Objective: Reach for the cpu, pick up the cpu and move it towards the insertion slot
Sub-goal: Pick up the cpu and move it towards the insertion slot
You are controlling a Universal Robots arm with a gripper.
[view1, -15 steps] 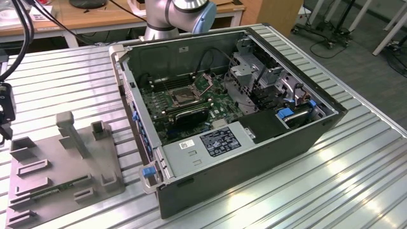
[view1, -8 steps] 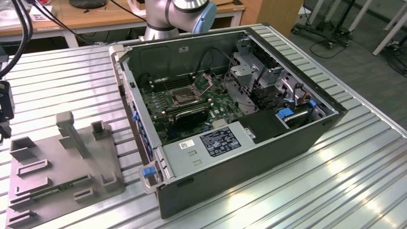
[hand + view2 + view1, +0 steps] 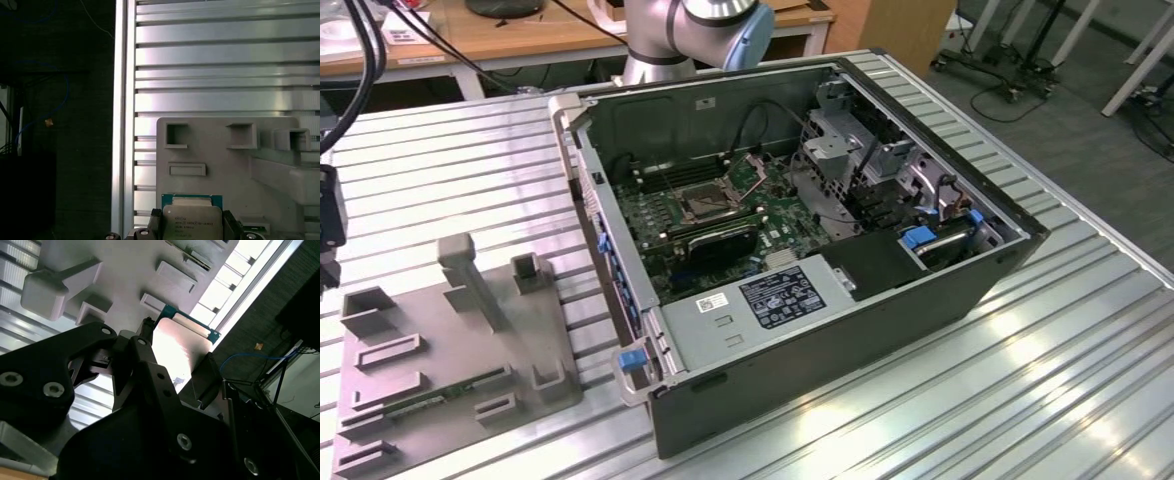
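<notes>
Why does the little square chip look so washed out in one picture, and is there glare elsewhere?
Second wrist view: light bounces off the metal top of the cpu, bleaching it white, while the gripper holding it sits in dark shadow. First wrist view: the same cpu is evenly lit. Exterior view: the ribbed table shows bright glare streaks.
</notes>
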